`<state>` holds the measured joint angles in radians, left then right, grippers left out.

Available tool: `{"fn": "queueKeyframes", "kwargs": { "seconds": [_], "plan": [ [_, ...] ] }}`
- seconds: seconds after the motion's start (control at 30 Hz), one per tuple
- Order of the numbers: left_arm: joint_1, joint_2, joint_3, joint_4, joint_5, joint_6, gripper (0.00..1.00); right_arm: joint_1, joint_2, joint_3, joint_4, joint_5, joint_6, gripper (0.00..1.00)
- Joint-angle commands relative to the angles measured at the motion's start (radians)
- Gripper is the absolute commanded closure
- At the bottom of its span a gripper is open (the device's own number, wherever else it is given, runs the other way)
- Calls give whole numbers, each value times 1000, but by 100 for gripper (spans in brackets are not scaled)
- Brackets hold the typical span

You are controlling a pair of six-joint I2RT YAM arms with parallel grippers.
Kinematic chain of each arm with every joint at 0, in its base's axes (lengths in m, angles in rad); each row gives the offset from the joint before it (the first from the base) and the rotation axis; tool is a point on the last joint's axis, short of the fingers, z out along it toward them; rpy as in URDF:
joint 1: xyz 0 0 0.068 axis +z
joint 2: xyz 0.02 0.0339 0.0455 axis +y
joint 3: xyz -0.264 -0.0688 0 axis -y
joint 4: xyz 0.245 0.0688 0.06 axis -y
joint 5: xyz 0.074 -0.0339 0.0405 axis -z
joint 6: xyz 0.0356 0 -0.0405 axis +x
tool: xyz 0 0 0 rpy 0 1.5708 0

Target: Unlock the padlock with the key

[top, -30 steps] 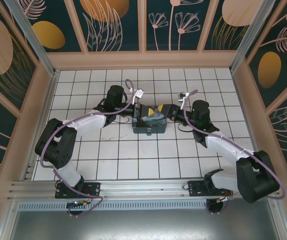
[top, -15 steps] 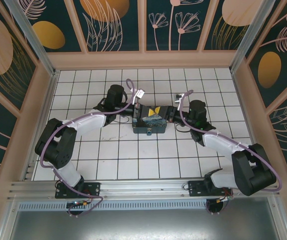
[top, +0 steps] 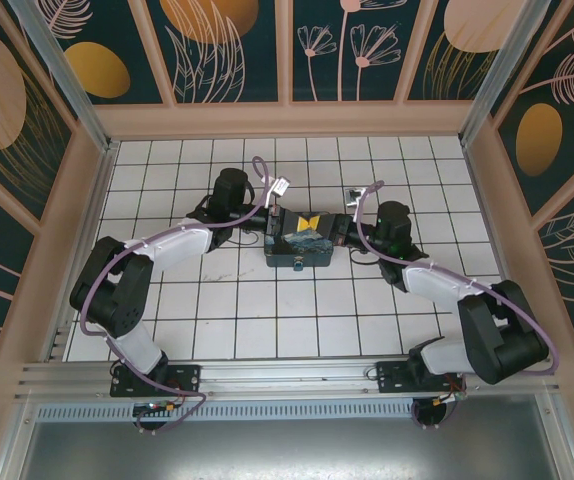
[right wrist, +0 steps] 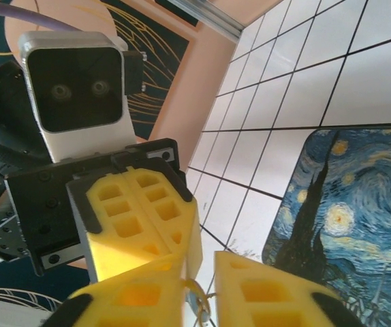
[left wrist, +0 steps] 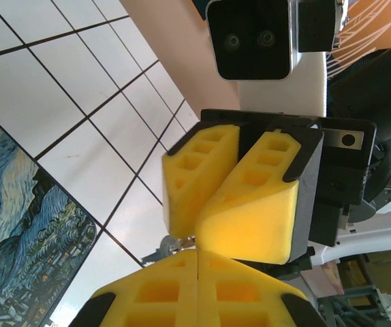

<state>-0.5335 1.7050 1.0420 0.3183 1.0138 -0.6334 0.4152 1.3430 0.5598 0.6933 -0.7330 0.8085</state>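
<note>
Left gripper (left wrist: 199,257) clenched; right gripper (right wrist: 207,279) nearly closed about a thin metal loop (right wrist: 199,300), hold unclear; the loop lies just ahead of the left tips, nose-to-nose

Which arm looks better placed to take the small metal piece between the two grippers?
Right, probably: the thin metal piece sits in the gap of the right gripper, while the left gripper is shut.
</note>
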Motion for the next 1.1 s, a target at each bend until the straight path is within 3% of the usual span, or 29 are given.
{"fn": "queueKeyframes", "kwargs": {
  "seconds": [0.0, 0.07, 0.17, 0.3, 0.43, 0.77, 1.07],
  "plan": [
    [5, 3, 21, 57, 36, -11, 100, 8, 12, -7, 66, -28, 7, 91],
    [5, 3, 21, 56, 37, -12, 100, 8, 12, -13, 83, -32, 18, 100],
    [4, 34, 21, 62, 9, -25, 100, 8, 8, -28, 112, -23, 48, 100],
    [7, 18, 5, 133, -72, -90, 66, 23, -19, -65, 121, 78, 120, 100],
    [24, -43, -59, 314, -168, -252, 54, 63, -64, -96, 86, 257, 194, 100],
    [26, -181, -358, 698, -441, -664, 49, 259, -96, -126, 152, 682, 393, 100],
    [9, -272, -480, 741, -519, -727, 50, 378, -62, -85, 182, 880, 443, 100]
  ]
}}
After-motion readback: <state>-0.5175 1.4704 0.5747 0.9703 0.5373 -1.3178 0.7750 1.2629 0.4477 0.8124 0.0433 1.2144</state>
